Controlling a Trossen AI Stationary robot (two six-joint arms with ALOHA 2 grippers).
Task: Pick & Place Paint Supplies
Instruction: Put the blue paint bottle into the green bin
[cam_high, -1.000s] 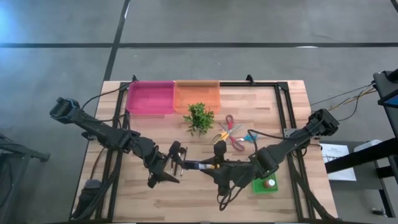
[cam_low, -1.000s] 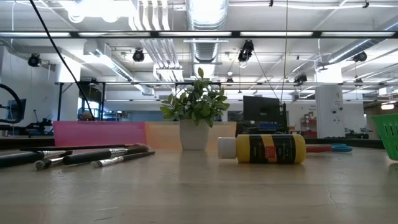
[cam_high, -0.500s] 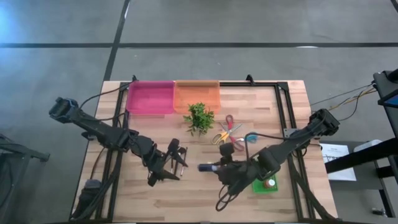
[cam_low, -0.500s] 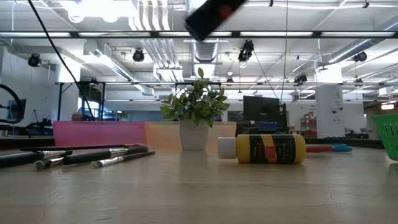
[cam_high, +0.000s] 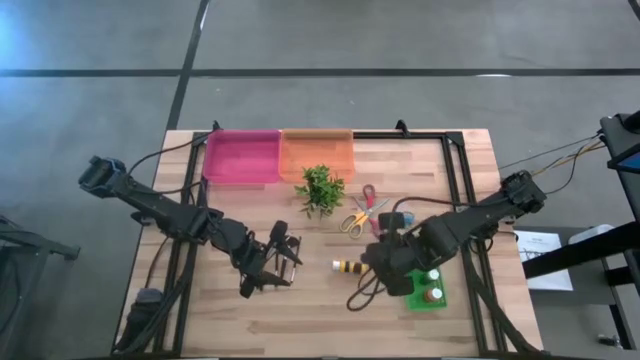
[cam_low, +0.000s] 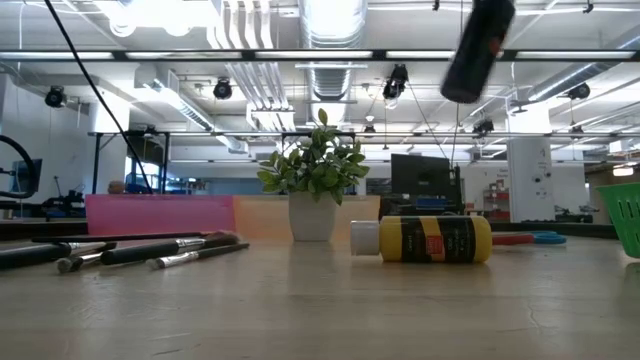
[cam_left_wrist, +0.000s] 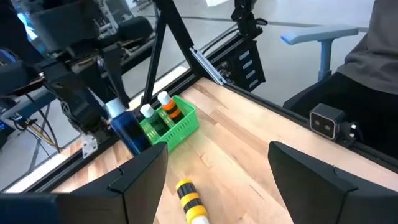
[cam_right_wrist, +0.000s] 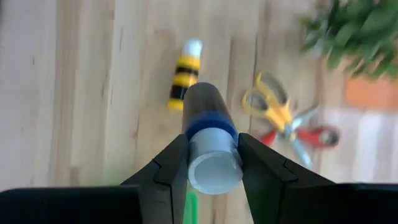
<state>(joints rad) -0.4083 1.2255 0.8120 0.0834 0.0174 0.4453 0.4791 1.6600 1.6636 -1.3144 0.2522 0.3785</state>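
My right gripper (cam_right_wrist: 211, 163) is shut on a dark paint bottle (cam_low: 478, 45) with a blue band and a pale cap, raised above the table between the scissors and the green basket (cam_high: 425, 293). That basket holds two small bottles (cam_left_wrist: 163, 107). A yellow-and-black striped bottle (cam_high: 347, 267) with a white cap lies on its side at mid-table. Several dark-handled brushes (cam_high: 285, 250) lie flat left of it. My left gripper (cam_high: 267, 266) hovers open next to the brushes, touching nothing. My right gripper pinches the dark bottle between its two fingers at its cap end (cam_right_wrist: 211, 134), on the blue band just under the pale cap. The fingers (cam_right_wrist: 171, 168) come from above. The bottle is lifted clear and hangs tilted below them, base downward (cam_low: 462, 85).
A leafy plant in a white pot (cam_high: 321, 188) stands behind the centre. Yellow, red and blue scissors (cam_high: 368, 215) lie right of it. A pink bin (cam_high: 243, 158) and an orange bin (cam_high: 318, 152) sit at the far edge. Bare wood stretches along the near edge.
My right gripper has carried the dark bottle it already held slightly down and toward the right, toward the green basket. The bottle has turned from being held flatter to hanging more upright. The yellow bottle has stayed in place.
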